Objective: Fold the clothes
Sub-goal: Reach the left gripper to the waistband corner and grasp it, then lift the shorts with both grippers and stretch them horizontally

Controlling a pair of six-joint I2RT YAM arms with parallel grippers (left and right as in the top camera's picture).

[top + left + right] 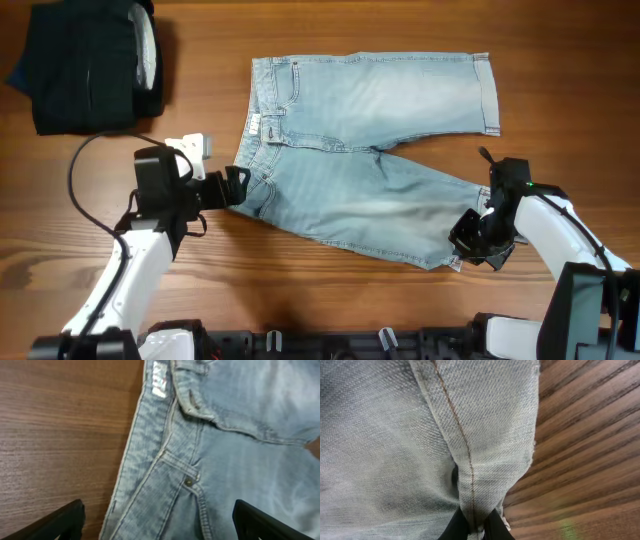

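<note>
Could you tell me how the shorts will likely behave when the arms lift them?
The shorts will probably drape limply: they lie flat with soft creases. The denim looks thick, so likely fairly heavy for cloth. The right gripper pinches a stitched hem, which should resist slipping.

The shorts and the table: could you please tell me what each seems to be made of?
The shorts look like faded light blue denim, probably cotton: twill weave, tan topstitching and a metal rivet show up close. The table looks like matte brown wood or wood-look laminate, with long grain lines; I cannot tell which.
</note>
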